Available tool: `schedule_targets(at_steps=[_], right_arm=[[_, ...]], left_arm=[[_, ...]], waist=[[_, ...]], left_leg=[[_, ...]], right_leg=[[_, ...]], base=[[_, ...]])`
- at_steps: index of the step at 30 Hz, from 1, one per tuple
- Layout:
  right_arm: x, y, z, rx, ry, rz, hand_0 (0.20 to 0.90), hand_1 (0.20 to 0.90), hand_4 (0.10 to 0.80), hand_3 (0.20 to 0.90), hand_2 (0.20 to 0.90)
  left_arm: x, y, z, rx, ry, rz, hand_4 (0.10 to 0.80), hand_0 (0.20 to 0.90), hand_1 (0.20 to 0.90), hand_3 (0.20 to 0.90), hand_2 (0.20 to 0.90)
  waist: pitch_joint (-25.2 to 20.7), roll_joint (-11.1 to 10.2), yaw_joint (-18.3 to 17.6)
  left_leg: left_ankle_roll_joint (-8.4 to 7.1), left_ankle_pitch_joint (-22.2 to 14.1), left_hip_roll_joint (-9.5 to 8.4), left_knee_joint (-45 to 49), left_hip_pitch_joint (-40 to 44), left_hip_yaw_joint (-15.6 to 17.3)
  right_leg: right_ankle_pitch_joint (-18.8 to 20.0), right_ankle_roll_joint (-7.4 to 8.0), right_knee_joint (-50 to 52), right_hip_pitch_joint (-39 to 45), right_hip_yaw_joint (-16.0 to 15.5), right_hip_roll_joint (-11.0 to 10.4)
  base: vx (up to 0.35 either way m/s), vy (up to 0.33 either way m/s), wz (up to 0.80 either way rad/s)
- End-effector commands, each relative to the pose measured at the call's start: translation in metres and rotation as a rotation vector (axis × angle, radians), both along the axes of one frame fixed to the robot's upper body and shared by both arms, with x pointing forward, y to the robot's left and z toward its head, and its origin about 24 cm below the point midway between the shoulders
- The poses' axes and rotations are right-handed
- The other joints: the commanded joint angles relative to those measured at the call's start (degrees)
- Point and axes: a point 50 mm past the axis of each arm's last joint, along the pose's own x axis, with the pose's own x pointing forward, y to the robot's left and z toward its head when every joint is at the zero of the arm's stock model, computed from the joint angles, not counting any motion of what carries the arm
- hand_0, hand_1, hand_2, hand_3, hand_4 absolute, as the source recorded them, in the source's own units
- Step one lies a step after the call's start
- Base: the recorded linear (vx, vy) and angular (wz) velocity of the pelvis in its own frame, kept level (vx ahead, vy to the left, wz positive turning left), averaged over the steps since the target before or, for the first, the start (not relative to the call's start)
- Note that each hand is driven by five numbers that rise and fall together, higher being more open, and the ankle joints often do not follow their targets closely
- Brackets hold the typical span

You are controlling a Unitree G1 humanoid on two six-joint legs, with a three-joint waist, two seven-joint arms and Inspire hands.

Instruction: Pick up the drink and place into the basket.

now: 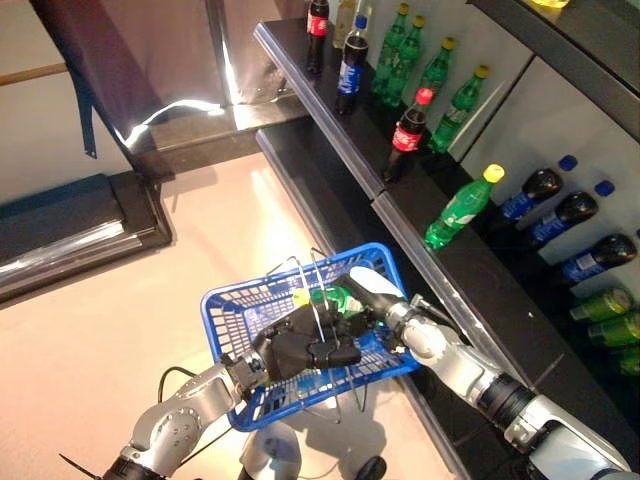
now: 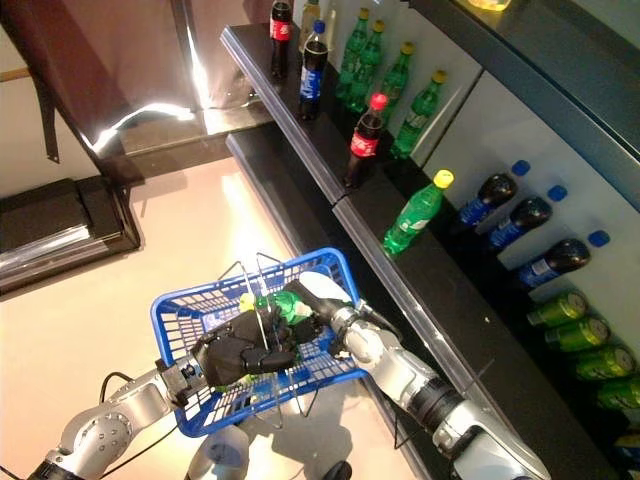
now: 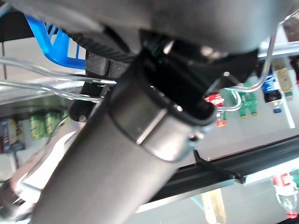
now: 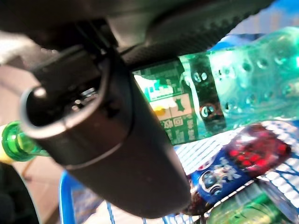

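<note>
The right hand (image 2: 320,300) curls round a smooth, slippery green bottle (image 4: 224,93), best held mid-body, over the blue basket (image 1: 225,305) whose wire handle (image 1: 315,300) the left hand (image 1: 300,350) grips.

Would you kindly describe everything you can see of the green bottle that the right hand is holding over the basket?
The green bottle is clear green plastic with a dimpled body, a green and white label and a yellow cap. It lies roughly on its side, held over the blue basket, cap towards the robot's left. The right hand is curled round its body. Beneath it the right wrist view shows a dark bottle with a blue and red label; whether they touch cannot be told. The left hand grips the basket's wire handles.
</note>
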Motion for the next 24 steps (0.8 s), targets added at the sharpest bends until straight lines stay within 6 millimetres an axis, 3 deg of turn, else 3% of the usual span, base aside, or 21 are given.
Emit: schedule_targets(at_steps=[1, 16, 24], right_arm=[[-0.001, 0.046, 0.035, 0.082, -0.149, 0.217, 0.3, 0.3, 0.1, 0.2, 0.3], [0.002, 0.054, 0.03, 0.063, -0.108, 0.236, 0.3, 0.3, 0.1, 0.2, 0.3], [0.004, 0.048, 0.004, 0.025, 0.039, 0.163, 0.3, 0.3, 0.1, 0.2, 0.3]], left_arm=[[-0.026, -0.074, 0.152, -0.639, -0.734, -0.539, 0.1, 0.3, 0.3, 0.2, 0.3], [-0.028, -0.079, 0.152, -0.654, -0.724, -0.579, 0.1, 0.3, 0.3, 0.2, 0.3], [-0.028, -0.079, 0.154, -0.666, -0.732, -0.599, 0.1, 0.3, 0.3, 0.2, 0.3]], waist=[[-13.9, 2.0, 0.4], [-14.4, 1.9, 1.0], [-14.9, 2.2, 1.1]], left_leg=[[2.43, -1.0, -5.08, -0.2, -1.0, -3.0], [2.5, -0.8, -5.44, -0.2, -1.1, -3.8], [2.45, -0.7, -5.42, -0.2, -1.2, -3.6]], right_leg=[[-2.4, -0.66, 0.3, 2.5, -1.1, 2.9], [-2.1, -0.7, 0.3, 2.4, -1.3, 3.0], [-2.2, -0.75, 0.3, 2.3, -1.7, 2.8]], base=[[0.0, 0.0, 0.0], [0.004, 0.007, 0.02], [0.0, 0.0, 0.0]])
